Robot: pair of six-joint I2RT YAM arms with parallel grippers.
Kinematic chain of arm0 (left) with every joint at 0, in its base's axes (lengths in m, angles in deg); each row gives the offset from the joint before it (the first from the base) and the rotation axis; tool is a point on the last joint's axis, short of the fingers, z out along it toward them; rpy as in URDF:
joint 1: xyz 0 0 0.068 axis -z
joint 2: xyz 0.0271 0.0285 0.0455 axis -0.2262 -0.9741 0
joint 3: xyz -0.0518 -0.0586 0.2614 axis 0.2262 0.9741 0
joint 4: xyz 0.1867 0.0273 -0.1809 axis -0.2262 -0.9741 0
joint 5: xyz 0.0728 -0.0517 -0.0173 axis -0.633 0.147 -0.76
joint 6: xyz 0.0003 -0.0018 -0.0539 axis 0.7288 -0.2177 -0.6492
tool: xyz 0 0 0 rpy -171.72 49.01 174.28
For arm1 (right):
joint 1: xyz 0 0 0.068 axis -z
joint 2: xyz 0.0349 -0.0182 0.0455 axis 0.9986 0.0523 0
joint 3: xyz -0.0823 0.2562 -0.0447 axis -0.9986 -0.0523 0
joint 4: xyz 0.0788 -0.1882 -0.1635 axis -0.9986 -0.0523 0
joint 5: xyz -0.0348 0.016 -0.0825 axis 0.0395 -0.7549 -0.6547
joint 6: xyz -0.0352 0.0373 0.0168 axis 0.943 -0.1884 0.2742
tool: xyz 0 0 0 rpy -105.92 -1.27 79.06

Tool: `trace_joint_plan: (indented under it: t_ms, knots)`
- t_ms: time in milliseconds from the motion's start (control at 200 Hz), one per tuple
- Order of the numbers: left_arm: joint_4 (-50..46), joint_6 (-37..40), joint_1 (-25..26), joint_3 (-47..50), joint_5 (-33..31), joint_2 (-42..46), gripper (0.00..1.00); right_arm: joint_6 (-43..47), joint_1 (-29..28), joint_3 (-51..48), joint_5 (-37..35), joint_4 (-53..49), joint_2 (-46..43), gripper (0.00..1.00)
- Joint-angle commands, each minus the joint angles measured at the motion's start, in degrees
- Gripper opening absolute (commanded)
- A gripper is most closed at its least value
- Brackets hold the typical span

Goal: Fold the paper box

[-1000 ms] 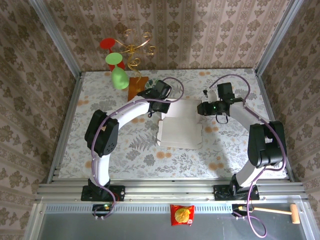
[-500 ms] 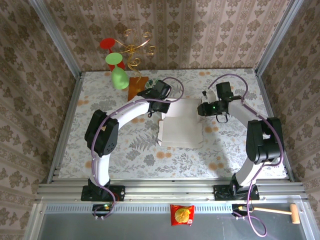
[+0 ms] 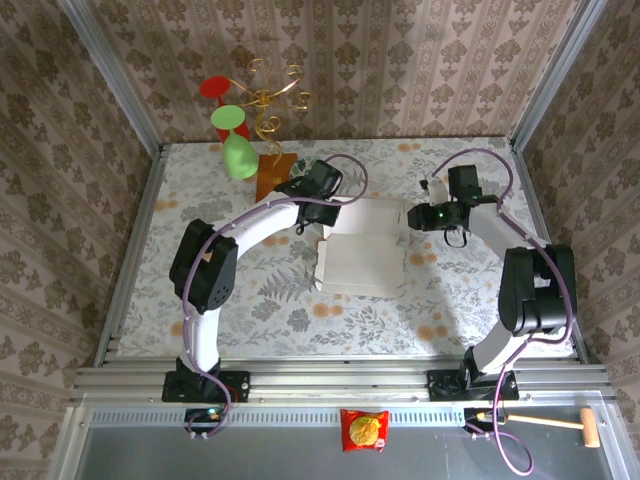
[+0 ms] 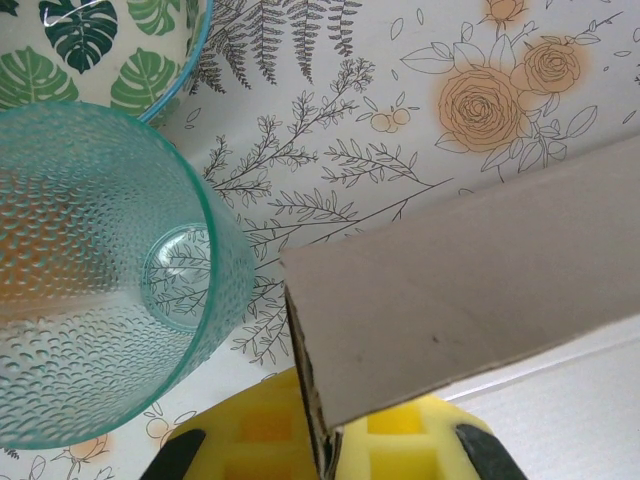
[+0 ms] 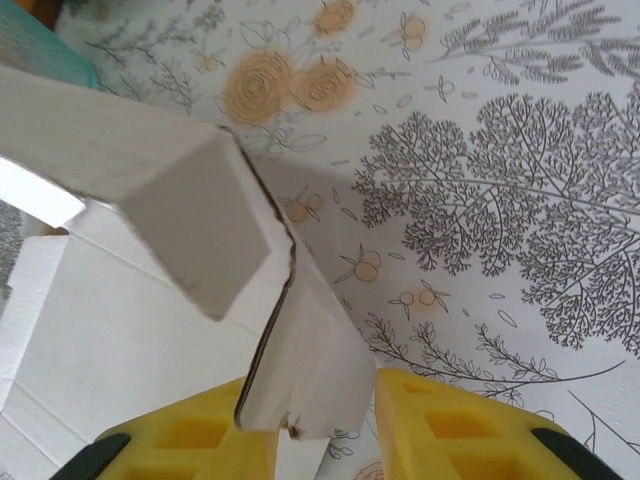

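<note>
The pale grey cardboard paper box (image 4: 450, 290) is clamped by the yellow-padded left gripper (image 4: 320, 450), just beside a dimpled translucent teal cup (image 4: 90, 280).

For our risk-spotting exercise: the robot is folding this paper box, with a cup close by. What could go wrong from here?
1. The left hand pinches a raised panel of the paper box right beside the teal tumbler; swinging it could knock the tumbler over.
2. The right hand has its fingers apart around a bent flap, which might spring back flat.
</note>
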Motion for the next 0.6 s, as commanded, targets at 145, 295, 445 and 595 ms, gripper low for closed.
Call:
trace_joint_plan:
  t_ms: [145, 295, 445, 595]
  knots:
    - [-2.0, 1.4, 0.1, -1.3, 0.5, -1.7, 0.00, 0.2, 2.1, -0.4, 2.2, 1.5, -1.3, 0.32]
    - [-2.0, 1.3, 0.1, -1.4, 0.6, -2.0, 0.00, -2.2, 3.0, -1.6, 4.7, 3.1, -8.0, 0.36]
    - [-1.9, 1.2, 0.0, -1.6, 0.4, -2.1, 0.00, -6.5, 7.2, -7.0, 5.3, 8.0, -10.9, 0.36]
    - [-1.8, 1.1, 0.0, -1.5, 0.5, -2.2, 0.00, -6.6, 8.5, -8.8, 3.1, 8.2, -7.0, 0.32]
